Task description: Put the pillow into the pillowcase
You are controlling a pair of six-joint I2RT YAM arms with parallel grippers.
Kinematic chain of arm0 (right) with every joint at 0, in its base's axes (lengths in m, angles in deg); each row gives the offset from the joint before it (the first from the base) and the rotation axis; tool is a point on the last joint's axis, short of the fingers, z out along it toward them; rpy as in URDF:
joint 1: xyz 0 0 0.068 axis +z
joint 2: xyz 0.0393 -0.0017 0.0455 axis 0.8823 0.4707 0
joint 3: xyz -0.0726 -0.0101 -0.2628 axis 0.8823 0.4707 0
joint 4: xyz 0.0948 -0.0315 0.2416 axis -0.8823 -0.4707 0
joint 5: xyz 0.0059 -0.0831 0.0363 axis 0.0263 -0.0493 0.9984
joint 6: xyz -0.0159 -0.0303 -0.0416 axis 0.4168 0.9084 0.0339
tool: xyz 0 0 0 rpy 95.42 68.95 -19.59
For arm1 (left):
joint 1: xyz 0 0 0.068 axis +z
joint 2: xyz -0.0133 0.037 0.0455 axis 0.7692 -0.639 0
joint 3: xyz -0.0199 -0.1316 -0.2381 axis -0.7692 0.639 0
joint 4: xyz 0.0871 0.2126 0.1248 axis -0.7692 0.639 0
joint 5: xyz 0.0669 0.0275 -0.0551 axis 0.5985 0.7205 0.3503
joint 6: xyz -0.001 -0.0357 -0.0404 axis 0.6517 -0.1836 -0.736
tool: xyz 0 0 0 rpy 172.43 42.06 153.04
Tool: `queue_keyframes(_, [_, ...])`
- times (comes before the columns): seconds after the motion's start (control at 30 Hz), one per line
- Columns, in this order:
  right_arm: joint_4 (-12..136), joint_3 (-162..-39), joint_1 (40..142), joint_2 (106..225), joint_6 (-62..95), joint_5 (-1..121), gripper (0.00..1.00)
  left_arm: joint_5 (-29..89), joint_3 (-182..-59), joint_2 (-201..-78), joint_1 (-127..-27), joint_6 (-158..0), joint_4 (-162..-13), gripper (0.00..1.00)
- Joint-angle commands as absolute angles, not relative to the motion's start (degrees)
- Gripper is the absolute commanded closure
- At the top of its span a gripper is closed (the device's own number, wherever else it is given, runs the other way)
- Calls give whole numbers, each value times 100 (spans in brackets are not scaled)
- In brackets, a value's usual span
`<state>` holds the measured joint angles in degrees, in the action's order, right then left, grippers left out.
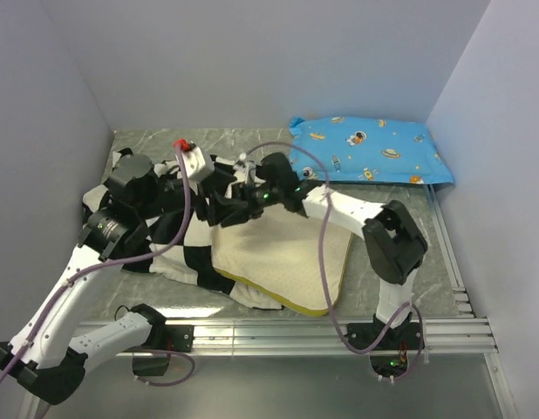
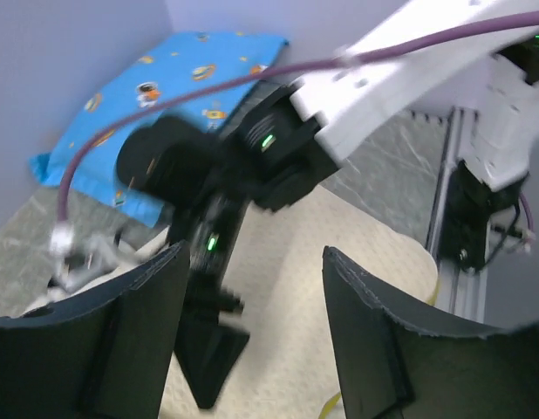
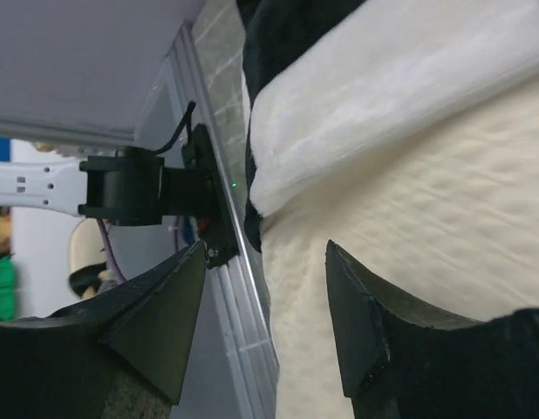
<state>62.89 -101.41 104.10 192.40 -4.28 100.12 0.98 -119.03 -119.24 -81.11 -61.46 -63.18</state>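
Right pincer [image 3: 265, 262] released, jaws spread over the pillow [image 1: 283, 257] beside a white fold of the case [image 1: 178, 253]. Pillow lies mid-worktop [image 1: 426, 262], long axis left-right. The case is to its left, lapping that end. Left pincer [image 2: 256, 257] farther back, released, holding nothing. Right arm nearer.

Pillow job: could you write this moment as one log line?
pillow partly under pillowcase | left gripper open | right gripper open over pillow

Two pillows: one cream pillow [image 1: 283, 257] at the near middle and one blue cartoon-print pillow [image 1: 370, 150] at the far right. One checkerboard pillowcase [image 1: 184, 262], as far as the arms let it show. Two robot arms: left arm [image 1: 69, 288] and right arm [image 1: 357, 214].
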Motion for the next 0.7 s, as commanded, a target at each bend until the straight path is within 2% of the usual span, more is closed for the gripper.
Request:
queue_keyframes(0.0, [4926, -10518, 9955, 18822, 600, 9604, 35, 181, -11955, -12251, -7534, -7233, -6833, 31])
queue_keyframes(0.1, [4229, -10948, 9587, 18848, 1278, 8988, 35, 690, -12147, -12919, -7130, -7305, -7063, 32])
queue_keyframes(0.13, [4194, -11045, 9472, 18944, 1392, 8403, 34, 866, -12279, -13156, -7068, -7235, -6967, 32])
queue_keyframes(0.23, [3826, -11800, 9172, 19591, 1743, 7671, 33, 1263, -12780, -14105, -6805, -7129, -6871, 33])
queue_keyframes(0.3, [3589, -12527, 9137, 20059, 1867, 7711, 33, 1482, -13165, -14684, -6716, -7120, -6861, 33])
queue_keyframes(0.43, [3508, -12988, 9311, 21060, 1719, 8001, 37, 1720, -13598, -15319, -6461, -7225, -6966, 31])
queue_keyframes(0.5, [3595, -12867, 9470, 21229, 1736, 8229, 42, 1738, -13887, -15661, -6312, -7252, -6818, 32])
queue_keyframes(0.67, [4236, -12076, 10076, 21055, 2016, 8432, 46, 1931, -14204, -16225, -6259, -7032, -6571, 31])
